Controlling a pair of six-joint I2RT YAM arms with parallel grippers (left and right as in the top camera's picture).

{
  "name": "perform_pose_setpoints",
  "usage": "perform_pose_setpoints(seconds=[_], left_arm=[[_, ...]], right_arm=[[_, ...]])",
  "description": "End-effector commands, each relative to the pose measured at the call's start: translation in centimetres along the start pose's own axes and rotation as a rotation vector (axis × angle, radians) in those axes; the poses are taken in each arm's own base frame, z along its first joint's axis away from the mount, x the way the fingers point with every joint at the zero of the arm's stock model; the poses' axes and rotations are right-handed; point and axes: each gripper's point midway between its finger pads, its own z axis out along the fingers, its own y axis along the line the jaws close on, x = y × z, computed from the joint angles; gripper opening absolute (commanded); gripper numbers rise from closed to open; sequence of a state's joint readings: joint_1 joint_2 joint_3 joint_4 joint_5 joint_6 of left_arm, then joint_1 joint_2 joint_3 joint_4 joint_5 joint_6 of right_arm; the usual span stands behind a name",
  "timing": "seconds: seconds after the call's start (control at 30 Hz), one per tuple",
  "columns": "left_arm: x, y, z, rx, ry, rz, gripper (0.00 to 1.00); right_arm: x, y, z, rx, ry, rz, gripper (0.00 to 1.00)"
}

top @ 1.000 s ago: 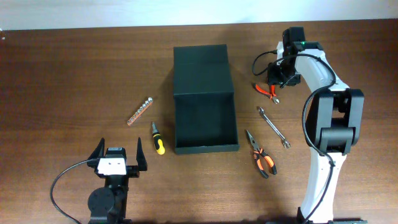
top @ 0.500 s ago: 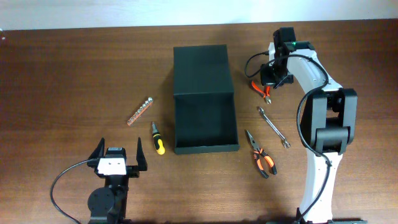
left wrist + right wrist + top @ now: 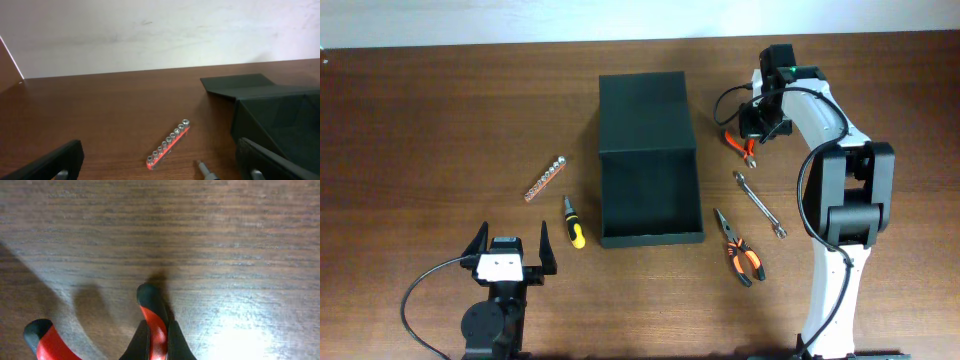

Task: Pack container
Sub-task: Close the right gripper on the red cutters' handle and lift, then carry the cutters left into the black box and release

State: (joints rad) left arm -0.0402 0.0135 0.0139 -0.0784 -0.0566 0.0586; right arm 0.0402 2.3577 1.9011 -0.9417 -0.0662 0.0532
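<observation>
The container (image 3: 650, 195) is a dark green-black box, open in the middle of the table, with its flap lid (image 3: 645, 110) tilted open behind it. My right gripper (image 3: 753, 128) is right of the lid, shut on one handle of the red-handled pliers (image 3: 740, 143). In the right wrist view its fingers (image 3: 156, 337) pinch the red and black handle (image 3: 152, 315), with the other handle (image 3: 45, 340) at the lower left. My left gripper (image 3: 510, 250) is open and empty near the front edge. The box also shows in the left wrist view (image 3: 280, 120).
A red socket rail (image 3: 545, 177) and a yellow-handled screwdriver (image 3: 574, 222) lie left of the box. A metal wrench (image 3: 760, 205) and orange-handled pliers (image 3: 740, 252) lie to its right. The left wrist view shows the socket rail (image 3: 169, 144) and the screwdriver tip (image 3: 204, 170).
My right gripper has shifted a little left and back and shut on the red-handled pliers. The left arm has not moved.
</observation>
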Motion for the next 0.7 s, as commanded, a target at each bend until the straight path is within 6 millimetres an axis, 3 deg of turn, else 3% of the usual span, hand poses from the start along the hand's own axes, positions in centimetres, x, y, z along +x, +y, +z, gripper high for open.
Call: perform_pose_setpoints(seconds=[0.0, 0.37, 0.67], left_arm=[[0.1, -0.2, 0.0, 0.011, -0.003, -0.001, 0.99], [0.1, -0.2, 0.0, 0.011, -0.003, -0.002, 0.99], [0.1, -0.2, 0.0, 0.011, -0.003, -0.002, 0.99]], right_arm=[[-0.7, 0.4, -1.1, -0.004, -0.016, -0.001, 0.04], [-4.0, 1.6, -9.1, -0.038, -0.114, -0.014, 0.04], [-1.8, 7.2, -13.8, -0.144, -0.055, -0.213, 0.04]])
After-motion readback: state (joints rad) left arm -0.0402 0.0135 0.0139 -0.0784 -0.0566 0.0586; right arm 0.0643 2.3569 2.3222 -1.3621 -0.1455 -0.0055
